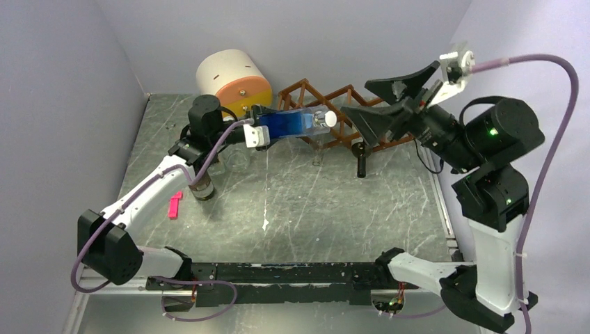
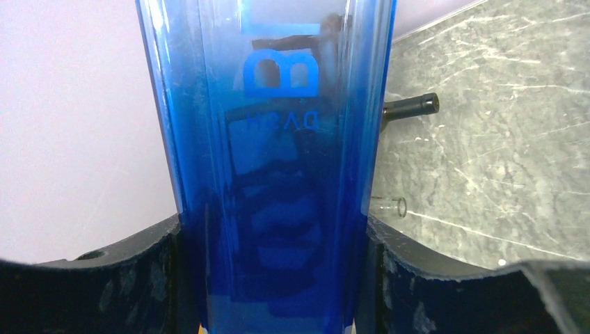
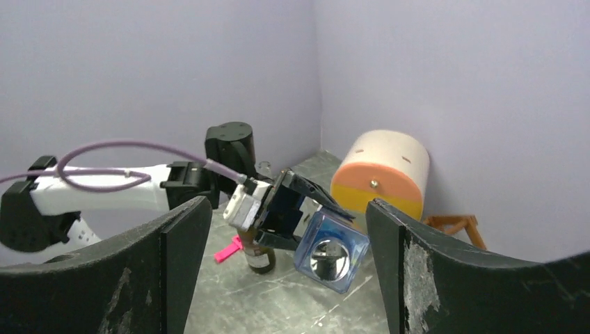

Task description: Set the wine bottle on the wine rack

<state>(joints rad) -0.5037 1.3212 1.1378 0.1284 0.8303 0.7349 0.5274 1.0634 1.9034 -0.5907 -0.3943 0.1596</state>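
The wine bottle (image 1: 292, 125) is blue and square-sided with a white cap (image 1: 330, 119). It hangs level above the table, cap pointing right. My left gripper (image 1: 268, 126) is shut on its body; in the left wrist view the blue glass (image 2: 275, 174) fills the gap between the black fingers (image 2: 417, 285). The reddish-brown wine rack (image 1: 348, 94) stands just behind and to the right of the cap. My right gripper (image 1: 358, 97) is open to the right of the cap and touches nothing. The right wrist view looks between its fingers (image 3: 410, 271) at the bottle's cap end (image 3: 330, 252).
A round cream-and-orange drawer unit (image 1: 233, 80) stands at the back left. A brown bottle (image 1: 202, 188) stands upright under the left arm, with a pink piece (image 1: 174, 204) beside it. A dark bottle neck (image 1: 361, 161) and a clear glass neck (image 2: 393, 205) stick out below the rack.
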